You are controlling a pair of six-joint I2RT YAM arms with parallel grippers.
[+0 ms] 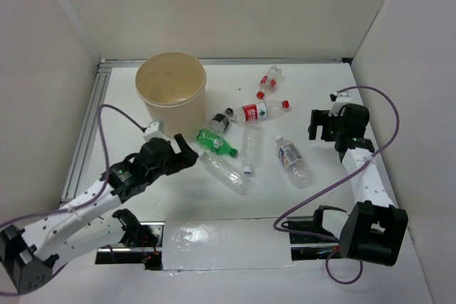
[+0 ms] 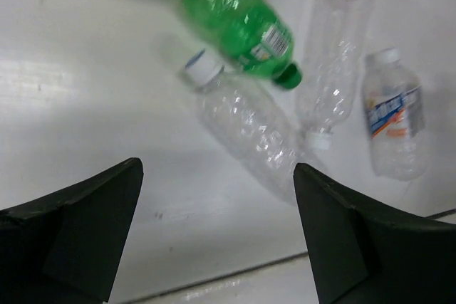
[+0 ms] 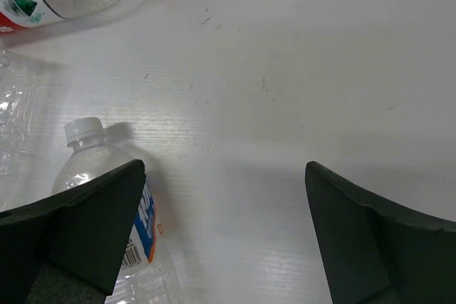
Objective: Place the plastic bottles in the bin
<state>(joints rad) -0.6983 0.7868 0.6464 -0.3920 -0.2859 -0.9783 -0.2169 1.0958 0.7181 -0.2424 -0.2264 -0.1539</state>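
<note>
Plainly, the small see-through plastic bottles [image 1: 226,172] lie scattered on the white desk [image 1: 320,83], just right of the tan round bin [image 1: 177,115]. They look empty: light, crushable and slick, so we grasp across the ribbed body. The left jaws and the right jaws hang released, holding nothing. Pale walls [image 1: 64,69] hem three sides; the near side is open.

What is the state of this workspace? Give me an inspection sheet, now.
Surface: white table, scuffed.
Job's things: bin upright at back left; seven bottles lying on the table outside it, including a green bottle.
Clutter: nothing seen.
Claws: left claw open, empty, facing a clear bottle; right claw open, empty.
Cables: purple cables loop from both arms.
Surroundings: white walls on three sides.
</note>
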